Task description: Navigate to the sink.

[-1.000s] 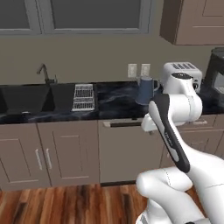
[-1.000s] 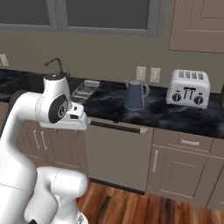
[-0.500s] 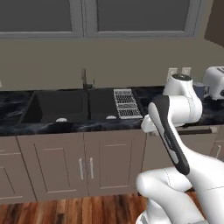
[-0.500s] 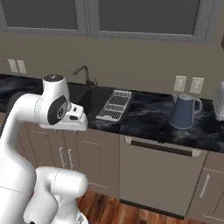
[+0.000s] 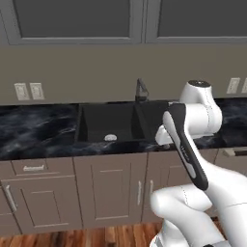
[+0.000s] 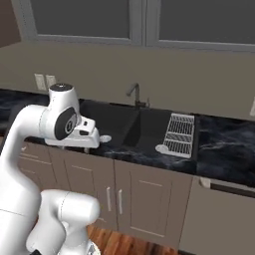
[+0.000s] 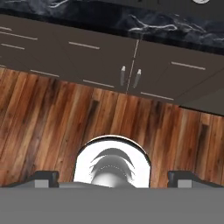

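White arm folded before the black sink (image 5: 112, 123), pincer (image 7: 113, 178) aimed floorward, its grip state unreadable.

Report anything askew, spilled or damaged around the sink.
Nothing stands out. The matte-black recessed sink looks dry and intact, its dark gooseneck faucet upright, the silver wire drying rack flat over the right-hand basin, cabinet doors shut.

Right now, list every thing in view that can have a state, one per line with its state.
sink: empty basin, drain bare, no water showing.
faucet: upright behind the basin, not running.
cabinet doors: both shut under the sink.
drying rack: lying flat over the sink's right-hand basin, nothing on it.
tool: pointed down at the floor, tips barely visible, open or shut unclear.
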